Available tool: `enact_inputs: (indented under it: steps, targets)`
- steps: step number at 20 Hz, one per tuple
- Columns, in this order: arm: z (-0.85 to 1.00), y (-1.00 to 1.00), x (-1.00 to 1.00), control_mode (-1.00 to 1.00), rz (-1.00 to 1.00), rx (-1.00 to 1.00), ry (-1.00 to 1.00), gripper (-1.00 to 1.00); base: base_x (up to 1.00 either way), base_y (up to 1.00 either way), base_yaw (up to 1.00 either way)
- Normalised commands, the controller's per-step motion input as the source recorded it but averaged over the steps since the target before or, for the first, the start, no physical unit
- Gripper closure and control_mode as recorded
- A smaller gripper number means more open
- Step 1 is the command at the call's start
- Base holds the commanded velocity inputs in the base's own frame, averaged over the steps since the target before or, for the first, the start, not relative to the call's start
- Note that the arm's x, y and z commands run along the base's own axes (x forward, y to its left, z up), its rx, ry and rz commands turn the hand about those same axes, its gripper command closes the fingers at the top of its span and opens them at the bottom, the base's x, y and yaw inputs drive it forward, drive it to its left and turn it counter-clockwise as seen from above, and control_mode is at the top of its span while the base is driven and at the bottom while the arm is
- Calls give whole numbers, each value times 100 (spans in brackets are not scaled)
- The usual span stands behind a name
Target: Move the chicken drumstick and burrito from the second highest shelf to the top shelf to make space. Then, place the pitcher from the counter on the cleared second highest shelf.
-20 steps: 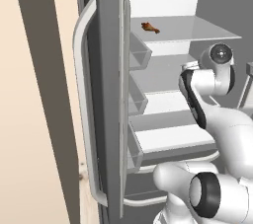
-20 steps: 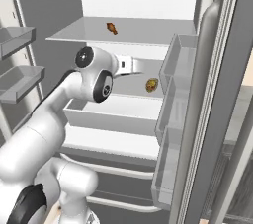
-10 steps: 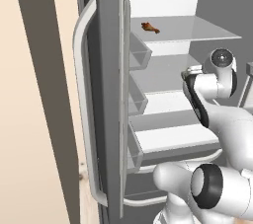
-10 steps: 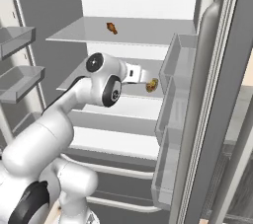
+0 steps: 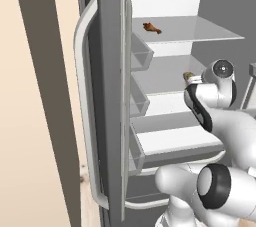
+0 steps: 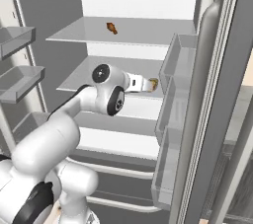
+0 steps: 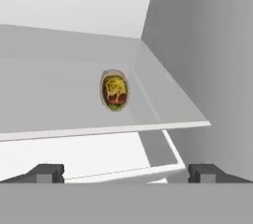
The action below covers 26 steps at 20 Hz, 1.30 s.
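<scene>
The gripper (image 7: 126, 172), jaws spread wide and empty, has advanced toward the burrito (image 7: 115, 90) straight ahead, readying a grasp.

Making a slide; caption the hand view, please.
Open gripper lined up on the burrito lying on the second-highest fridge shelf.

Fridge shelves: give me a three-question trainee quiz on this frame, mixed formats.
1. True or false: the chicken drumstick lies on the top shelf.
2. Which food lies on the second highest shelf? A) burrito B) pizza C) apple
3. Fill in: the gripper faces the burrito with its jaws ___.

Key: 1 true; 2 A; 3 open, the burrito ahead of them, not between them.
</scene>
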Motion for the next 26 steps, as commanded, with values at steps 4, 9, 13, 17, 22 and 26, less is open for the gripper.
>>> enact_inputs:
  steps: [4, 9, 13, 17, 22, 26]
  targets:
    - [-32, -4, 35, -100, 11, 4, 7, -100, 0, 0, 0]
    - [-9, -10, 37, -100, 6, 5, 3, -100, 0, 0, 0]
    - [0, -12, 28, -100, 2, 2, 0, -100, 0, 0, 0]
    - [-8, -12, 30, -100, 1, 1, 0, -100, 0, 0, 0]
    - [-19, -4, 40, -100, 0, 0, 2, -100, 0, 0, 0]
    - [-30, 0, 45, -100, 0, 0, 2, -100, 0, 0, 0]
